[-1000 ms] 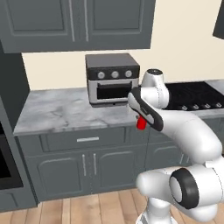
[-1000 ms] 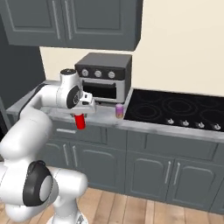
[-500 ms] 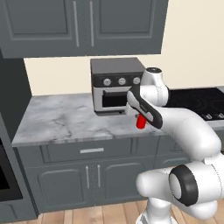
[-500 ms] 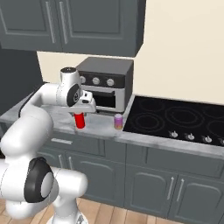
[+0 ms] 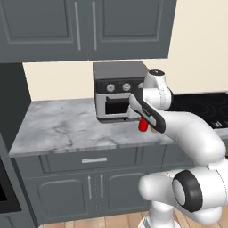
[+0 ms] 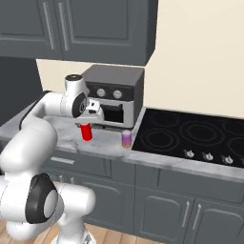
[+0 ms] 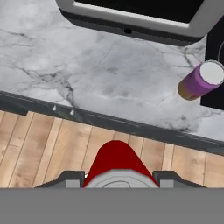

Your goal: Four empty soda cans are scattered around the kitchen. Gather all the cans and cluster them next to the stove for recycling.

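Cans: 2 — 1 red can (image 6: 86,132), 1 purple can (image 6: 126,138).
Toaster oven (image 6: 114,97): 1, with 3 dials counted in left base view.
Stove (image 6: 190,137): 1; 3 knobs countable at front edge, more possibly cut off by frame.
Marble counter (image 5: 62,124): 1.
Drawer (image 5: 93,160): 1 with handle.
Wall oven (image 5: 6,191): 1, partly seen.

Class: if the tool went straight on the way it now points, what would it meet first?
Probably the wooden floor just outside the counter's front edge; the held red can would touch first. Depth is unclear.
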